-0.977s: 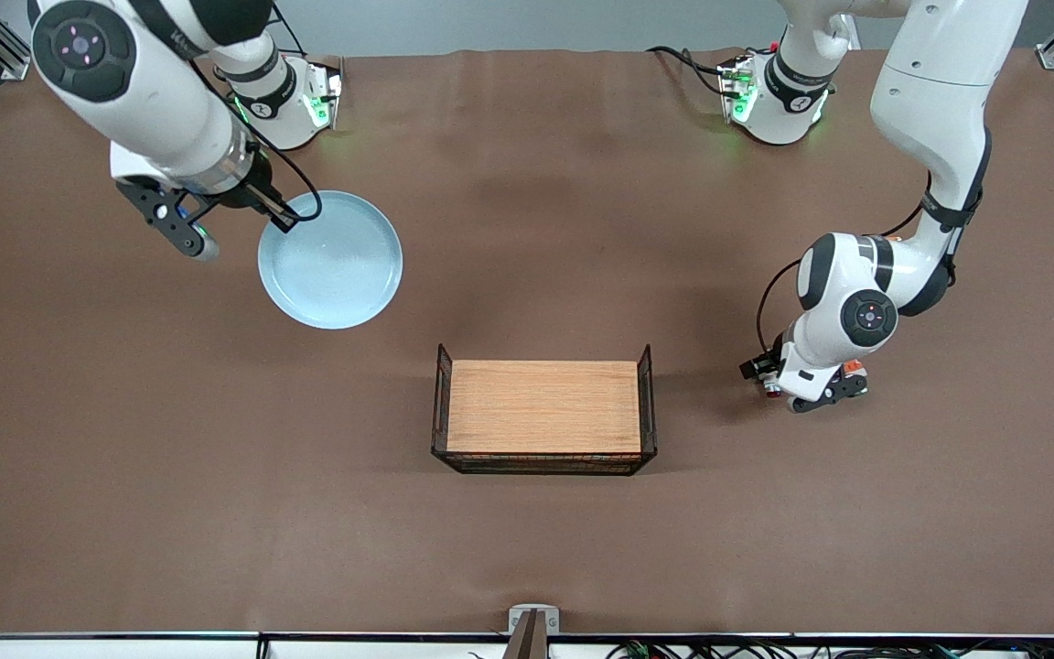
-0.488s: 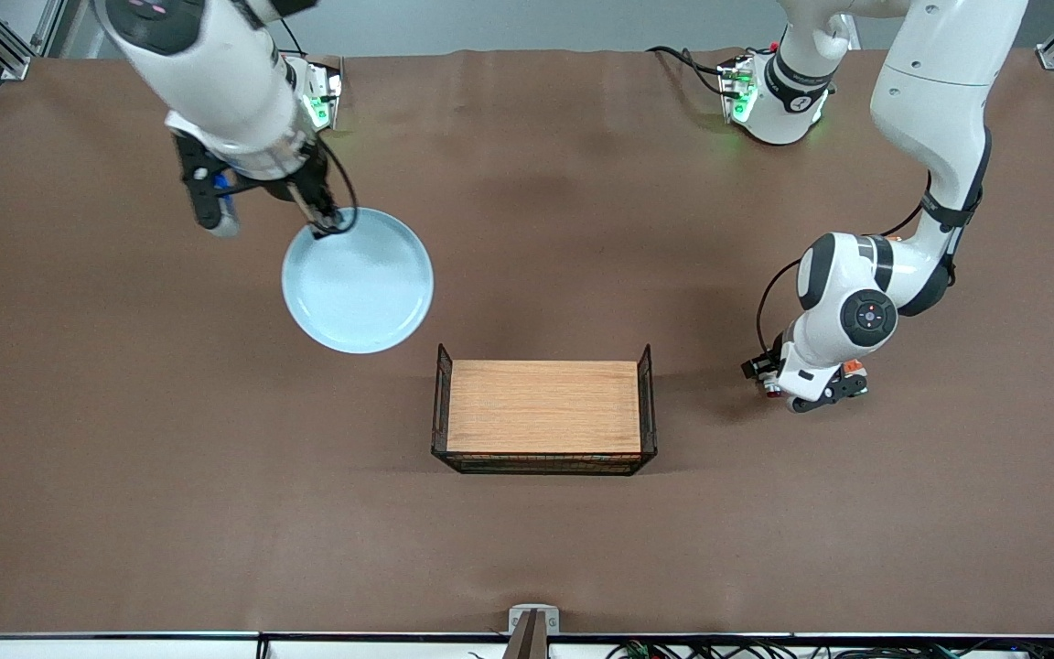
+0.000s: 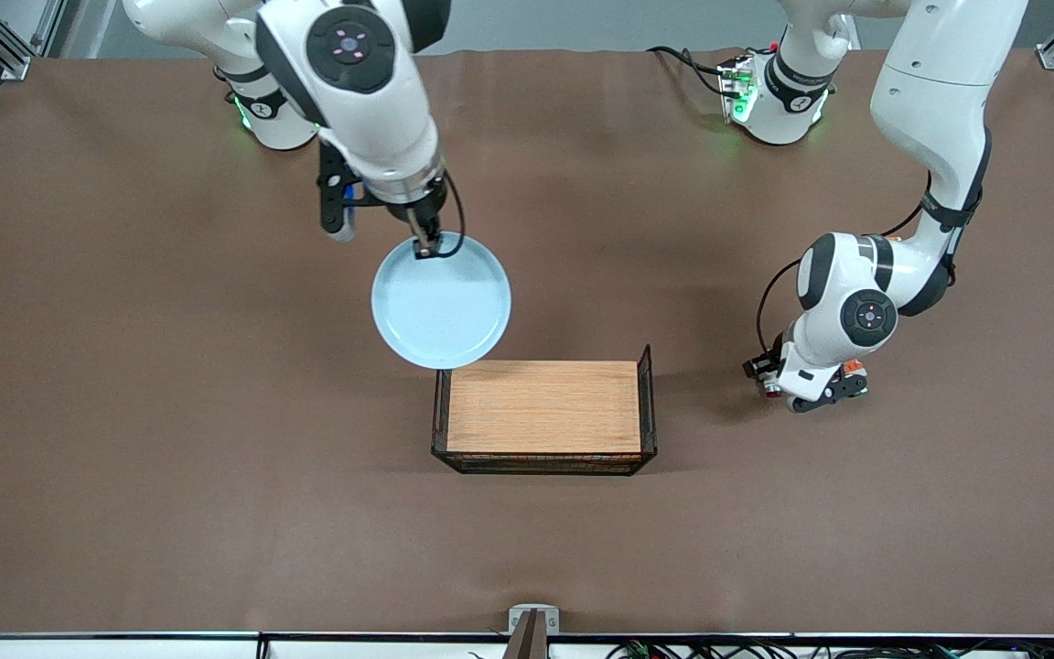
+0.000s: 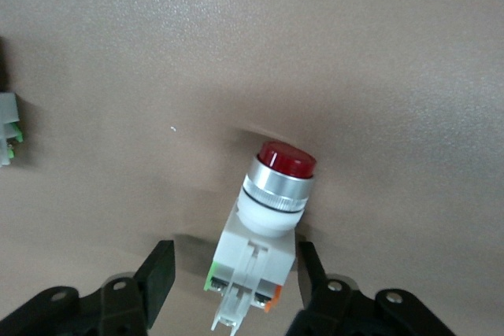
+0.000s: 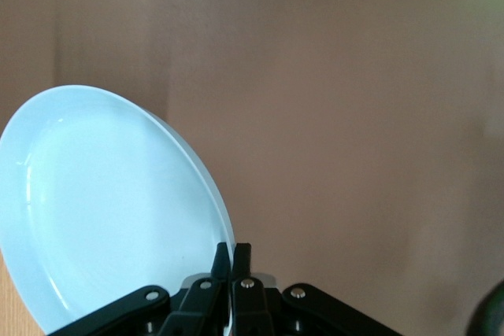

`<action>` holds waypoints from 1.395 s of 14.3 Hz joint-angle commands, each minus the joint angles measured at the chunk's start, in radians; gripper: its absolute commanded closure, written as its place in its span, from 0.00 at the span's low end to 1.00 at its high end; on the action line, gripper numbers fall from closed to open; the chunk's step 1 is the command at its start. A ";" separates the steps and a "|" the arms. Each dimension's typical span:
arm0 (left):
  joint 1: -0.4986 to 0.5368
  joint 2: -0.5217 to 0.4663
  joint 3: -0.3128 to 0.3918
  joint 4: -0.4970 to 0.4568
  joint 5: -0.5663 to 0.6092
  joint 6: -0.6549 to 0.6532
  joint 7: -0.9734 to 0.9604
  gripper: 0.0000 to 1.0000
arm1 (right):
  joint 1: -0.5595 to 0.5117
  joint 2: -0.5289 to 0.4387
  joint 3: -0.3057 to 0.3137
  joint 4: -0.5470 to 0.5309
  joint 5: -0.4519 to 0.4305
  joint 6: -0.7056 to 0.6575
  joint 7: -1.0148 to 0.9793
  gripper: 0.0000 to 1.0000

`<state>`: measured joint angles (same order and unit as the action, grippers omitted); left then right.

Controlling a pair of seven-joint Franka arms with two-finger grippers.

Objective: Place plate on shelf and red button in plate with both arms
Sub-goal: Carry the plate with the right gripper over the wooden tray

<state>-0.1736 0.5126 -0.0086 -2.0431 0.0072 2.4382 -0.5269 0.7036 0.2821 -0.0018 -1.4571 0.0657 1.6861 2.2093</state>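
A: While the right gripper (image 3: 426, 245) hangs in the air, its fingers (image 5: 224, 267) are pinched tight on the rim of the plate (image 3: 441, 299). In the front view the pale blue plate is carried above the brown surface (image 3: 170, 439), its lower edge just over the corner of the wire basket (image 3: 443, 430) toward the right arm's end.

B: Confirmed from the right wrist view. The plate (image 5: 110, 210) tilts away from the fingers, and only the rim sits between them.

A: Basket noted: black wire frame, wooden board (image 3: 543, 405) lying on top, near the middle of the surface.

B: Moving on to the left arm's end. The left gripper (image 3: 797, 389) is low at the surface, well apart from the basket. The arm's wrist covers most of it in the front view.

A: The left wrist view fills that in. The red button (image 4: 264, 226) lies on the surface between the two fingers (image 4: 155, 277), red cap pointing away from the gripper, white body and silver collar nearest the fingertips.

B: Finger state?

A: Parted, one on each side of the white body, with a clear gap visible only on the left side. No contact seen. A second white part with green tabs (image 4: 8, 127) shows at the edge of that view, apart from the button.
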 commanded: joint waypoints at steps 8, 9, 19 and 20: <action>-0.003 -0.026 0.004 -0.025 0.016 0.001 -0.013 0.62 | 0.045 0.245 -0.015 0.230 0.014 0.211 0.221 0.99; -0.003 -0.026 0.004 -0.023 0.016 -0.001 -0.016 0.64 | 0.045 0.270 -0.015 0.256 0.014 0.219 0.219 0.99; -0.004 -0.028 0.004 0.038 0.017 -0.097 -0.031 0.89 | 0.048 0.385 -0.017 0.307 0.006 0.362 0.211 0.98; -0.004 -0.026 0.004 0.041 0.017 -0.102 -0.031 0.90 | 0.048 0.387 -0.017 0.302 0.005 0.362 0.210 0.98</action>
<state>-0.1737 0.5063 -0.0081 -2.0147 0.0072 2.3775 -0.5380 0.7423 0.6446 -0.0047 -1.1889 0.0658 2.0411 2.4073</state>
